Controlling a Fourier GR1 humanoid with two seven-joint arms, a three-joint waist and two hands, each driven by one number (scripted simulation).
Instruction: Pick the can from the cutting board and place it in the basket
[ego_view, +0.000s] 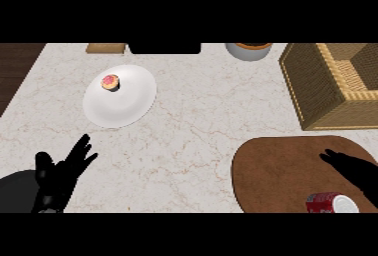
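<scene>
1. Head view, counter (192, 130): pale marbled top, fills most of the frame; dark wood strip at far left edge.
2. Cutting board (288, 170): brown, rounded, lower right, lying flat on counter; cut off by lower edge.
3. Can (331, 203): red body w/ white end, lying on its side on the board's near right part, white end to the right; partly cut off at lower edge.
4. Right hand (354, 167): black, over right part of board, just beyond the can; dark shape only, cannot tell how fingers are set; contact w/ can not discernible.
5. Left hand (63, 172): black, lower left, over bare counter; fingers straight and spread, pointing up-right, holding nothing. Well apart from board and can.
6. Basket (317, 85): woven wicker, tan, upper right, open top; cut off at right edge. Beyond the board, a strip of counter between.
7. Plate (122, 97): white, round, upper left of centre.
8. Small cake (111, 82): pink top w/ yellowish rim, on plate's far left part.
9. Grey pot (247, 51): round, top centre-right, brownish rim; partly cut off.
10. Tan block (105, 48): flat, top left, by far edge.
11. Black item (164, 48): dark rectangle, top centre, beside tan block; kind unclear.
</scene>
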